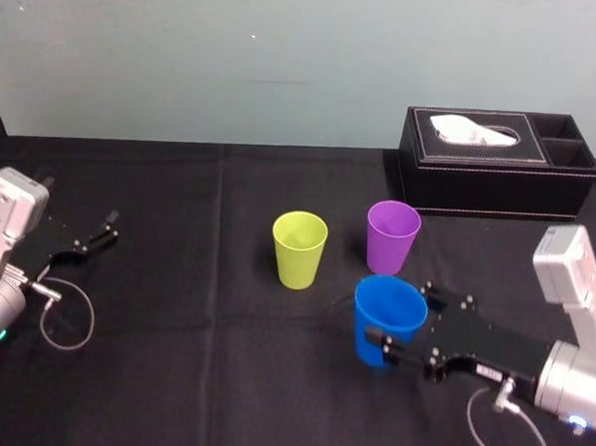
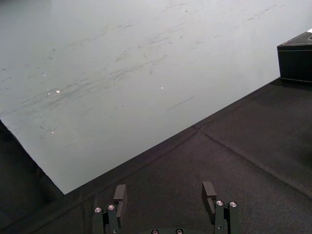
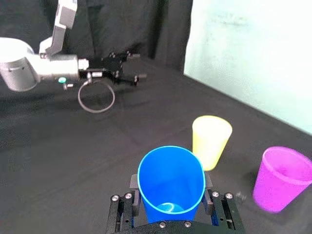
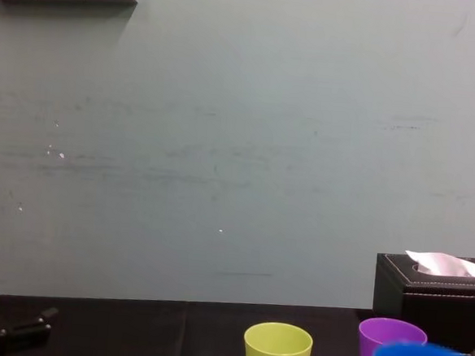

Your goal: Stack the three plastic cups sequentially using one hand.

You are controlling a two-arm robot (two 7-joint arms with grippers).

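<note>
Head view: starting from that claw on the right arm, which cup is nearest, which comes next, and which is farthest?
1. Blue cup, held in the right gripper itself.
2. Purple cup, just beyond it.
3. Yellow-green cup, farther off, to the gripper's left.

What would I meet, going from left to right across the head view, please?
Left gripper → yellow-green cup → tissue box. The blue cup, gripped by the right gripper, and the purple cup come after the yellow-green cup but line up with each other, so I leave them unordered.
</note>
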